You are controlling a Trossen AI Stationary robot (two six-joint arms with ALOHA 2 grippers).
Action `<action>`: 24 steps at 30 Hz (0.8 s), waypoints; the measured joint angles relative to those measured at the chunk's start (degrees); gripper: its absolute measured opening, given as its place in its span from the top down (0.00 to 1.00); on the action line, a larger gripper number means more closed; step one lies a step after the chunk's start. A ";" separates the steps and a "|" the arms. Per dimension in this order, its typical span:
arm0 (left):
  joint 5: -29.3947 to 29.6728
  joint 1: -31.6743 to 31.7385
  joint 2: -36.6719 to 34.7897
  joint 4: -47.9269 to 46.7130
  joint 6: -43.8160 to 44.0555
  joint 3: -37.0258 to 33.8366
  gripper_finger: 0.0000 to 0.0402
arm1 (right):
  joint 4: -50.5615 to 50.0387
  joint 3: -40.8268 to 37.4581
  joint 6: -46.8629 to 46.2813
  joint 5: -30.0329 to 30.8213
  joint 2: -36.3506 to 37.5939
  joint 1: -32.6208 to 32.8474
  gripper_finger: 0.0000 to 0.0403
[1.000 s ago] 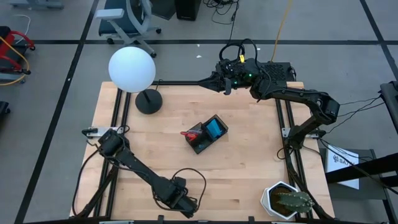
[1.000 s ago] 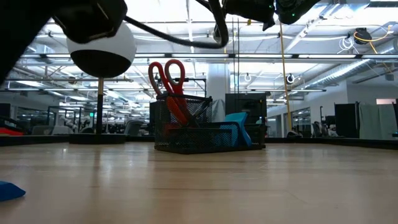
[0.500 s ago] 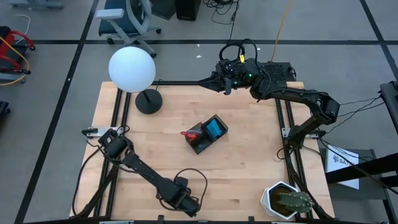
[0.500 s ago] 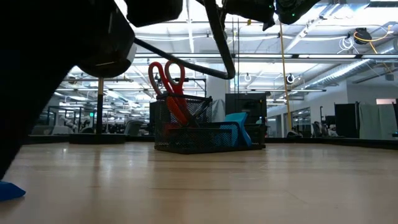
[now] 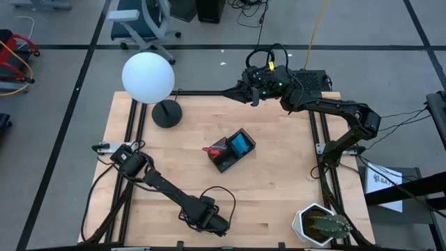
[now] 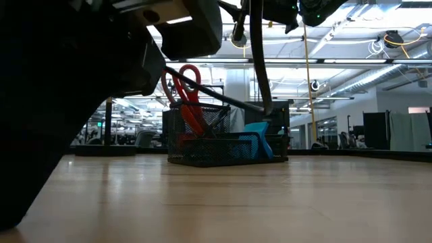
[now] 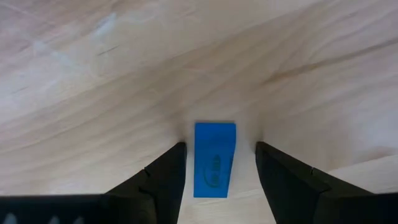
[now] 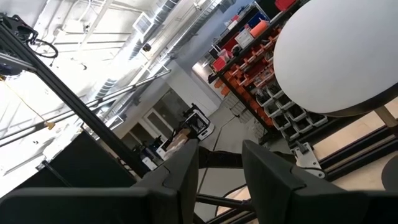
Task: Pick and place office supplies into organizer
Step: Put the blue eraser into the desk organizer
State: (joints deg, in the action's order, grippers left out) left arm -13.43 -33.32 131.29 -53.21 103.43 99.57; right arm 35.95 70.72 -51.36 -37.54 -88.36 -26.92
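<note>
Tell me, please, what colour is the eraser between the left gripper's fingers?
Blue; the eraser shows best in the left wrist view.

A large open lab or workshop hall. Exposed ceiling ducts and strip lights run overhead, stocked parts shelves line a wall, and an office chair stands on the taped grey floor.

Dark arms, seemingly black cabling

Black mesh organizer standing mid-counter. Red-handled scissors upright in its taller compartment, handles up. Blue notepad leaning in the lower compartment. Dark arm, close, filling the near side.
</note>
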 joint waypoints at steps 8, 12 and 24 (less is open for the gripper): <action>-0.09 0.22 0.25 -0.55 -0.10 -0.04 0.51 | -0.29 0.00 -0.02 0.00 0.00 0.00 0.71; -0.22 0.26 0.25 -0.45 -0.23 -0.09 0.51 | -0.29 0.00 -0.01 0.01 0.00 0.02 0.71; -0.86 0.19 0.25 -0.65 -1.26 -0.26 0.72 | -0.29 0.00 -0.02 0.00 0.00 0.00 0.71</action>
State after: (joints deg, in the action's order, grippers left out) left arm -14.29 -33.13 131.55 -53.86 102.17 99.31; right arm 35.66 70.72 -51.37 -37.54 -88.36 -26.92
